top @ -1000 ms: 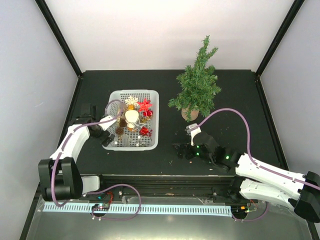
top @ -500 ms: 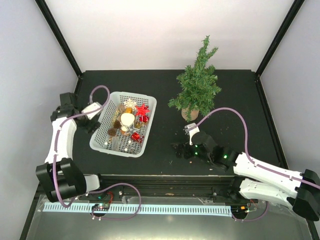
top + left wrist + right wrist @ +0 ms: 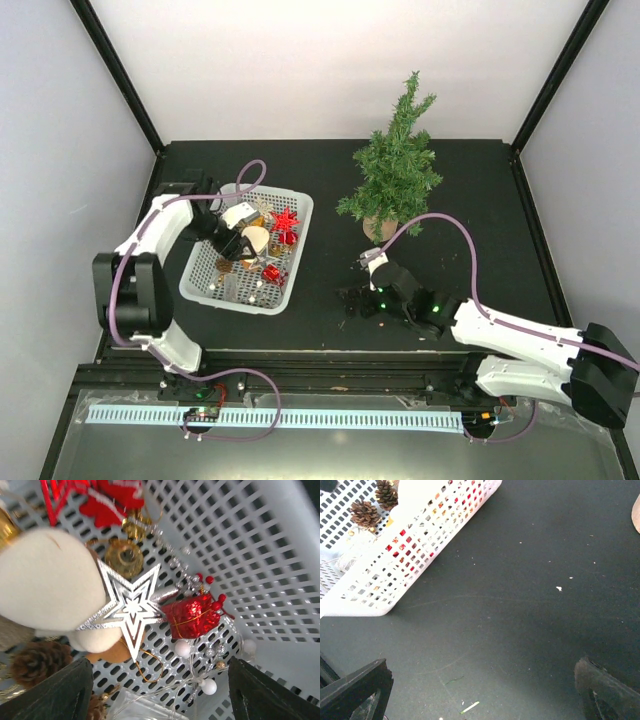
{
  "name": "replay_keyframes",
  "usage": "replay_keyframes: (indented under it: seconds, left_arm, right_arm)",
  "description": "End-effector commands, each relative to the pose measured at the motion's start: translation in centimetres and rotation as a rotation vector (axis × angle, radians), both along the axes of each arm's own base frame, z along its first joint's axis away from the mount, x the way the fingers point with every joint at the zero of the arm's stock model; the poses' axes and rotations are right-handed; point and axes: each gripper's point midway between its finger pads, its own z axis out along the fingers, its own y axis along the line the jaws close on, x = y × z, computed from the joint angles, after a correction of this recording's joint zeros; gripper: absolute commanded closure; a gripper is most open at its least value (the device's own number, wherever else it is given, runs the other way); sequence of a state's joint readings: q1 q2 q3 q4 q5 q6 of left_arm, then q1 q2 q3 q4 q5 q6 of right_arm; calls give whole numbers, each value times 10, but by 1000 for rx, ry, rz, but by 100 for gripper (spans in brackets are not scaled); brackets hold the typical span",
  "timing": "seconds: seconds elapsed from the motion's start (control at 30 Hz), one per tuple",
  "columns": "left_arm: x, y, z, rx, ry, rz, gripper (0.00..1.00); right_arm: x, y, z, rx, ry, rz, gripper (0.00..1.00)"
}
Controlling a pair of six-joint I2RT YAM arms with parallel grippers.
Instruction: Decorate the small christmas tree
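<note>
Progress is basically zero, by my read. Left gripper (image 3: 159,667) hangs inside the white perforated plastic basket (image 3: 297,258), jaws apart, nothing between them. Right under it lie a silver cut-out star ornament (image 3: 131,607) and a shiny red gift-box ornament (image 3: 192,616), with a brown pine cone (image 3: 37,662) off to one side. Every ornament I can see is in the basket. Right gripper (image 3: 481,675) hovers low over the black bench (image 3: 470,200) just right of the basket, wide open, empty. The small dark-green bristly christmas tree (image 3: 392,178) stands upright at the back right, apart from the basket, with no decoration I can spot. Left to do: pick, carry and hang every piece.
</note>
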State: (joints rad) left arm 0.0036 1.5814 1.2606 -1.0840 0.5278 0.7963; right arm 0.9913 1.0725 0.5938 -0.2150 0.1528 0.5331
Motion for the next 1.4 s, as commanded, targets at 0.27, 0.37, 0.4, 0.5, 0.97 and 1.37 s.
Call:
replay_keyframes:
  seconds: [0.27,0.37,0.4,0.5,0.97,1.37]
  left_arm:
    - [25,5,-44,22,166,138,24]
    - [30,9,-53,49,174,162,24]
    - [31,10,-56,57,178,168,24]
    - [31,10,-62,60,197,182,24]
    - [36,11,-82,140,209,204,24]
    - [31,5,-91,189,229,192,24]
  right_arm:
    - [13,17,2,-2,-25,19,0]
    - [15,23,1,-11,-23,29,0]
    - [16,24,1,-13,-24,33,0]
    - [17,28,2,-19,-27,49,0]
    - [18,30,1,-19,-34,53,0]
    - [17,29,0,-9,-41,50,0]
